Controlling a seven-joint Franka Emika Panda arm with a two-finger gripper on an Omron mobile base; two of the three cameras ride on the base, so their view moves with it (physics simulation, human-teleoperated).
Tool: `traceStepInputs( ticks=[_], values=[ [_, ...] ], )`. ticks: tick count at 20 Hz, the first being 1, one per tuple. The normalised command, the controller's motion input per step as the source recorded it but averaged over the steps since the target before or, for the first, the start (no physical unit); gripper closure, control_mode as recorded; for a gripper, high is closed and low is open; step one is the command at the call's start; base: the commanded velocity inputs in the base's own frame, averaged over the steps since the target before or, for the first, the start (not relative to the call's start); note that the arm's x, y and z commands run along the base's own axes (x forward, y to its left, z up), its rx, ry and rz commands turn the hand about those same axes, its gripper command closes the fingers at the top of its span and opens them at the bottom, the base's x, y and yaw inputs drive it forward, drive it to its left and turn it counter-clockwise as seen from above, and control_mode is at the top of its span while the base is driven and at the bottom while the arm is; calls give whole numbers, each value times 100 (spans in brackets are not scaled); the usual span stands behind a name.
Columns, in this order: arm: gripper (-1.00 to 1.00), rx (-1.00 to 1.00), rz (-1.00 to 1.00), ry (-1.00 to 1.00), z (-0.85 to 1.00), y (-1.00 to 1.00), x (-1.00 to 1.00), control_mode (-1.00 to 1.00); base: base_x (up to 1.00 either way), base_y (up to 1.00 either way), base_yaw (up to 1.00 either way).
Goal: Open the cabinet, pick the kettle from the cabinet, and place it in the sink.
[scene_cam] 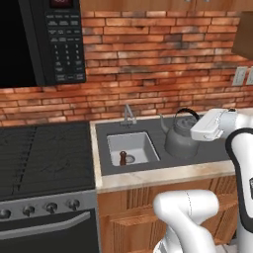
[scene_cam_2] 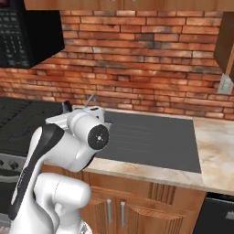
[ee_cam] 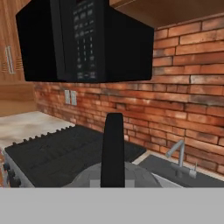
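kettle (scene_cam: 180, 140) at tool tip, in the air in front of sink (scene_cam: 132, 148).

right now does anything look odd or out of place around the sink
Mainly the kettle: it is held in the air in front of the sink, not in the basin. A small dark object stands upright inside the basin near the drain. Nothing looks spilled or damaged.
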Motion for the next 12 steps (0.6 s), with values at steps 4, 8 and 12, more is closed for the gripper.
traceStepInputs(
  ticks=[4, 8, 12],
  values=[
    [100, 0, 0, 0, 0, 0, 0, 100, -8, 2, 12],
    [100, 0, 0, 0, 0, 0, 0, 100, -31, 1, 6],
    [100, 0, 0, 0, 0, 0, 0, 100, -17, 2, 1]
  ],
)
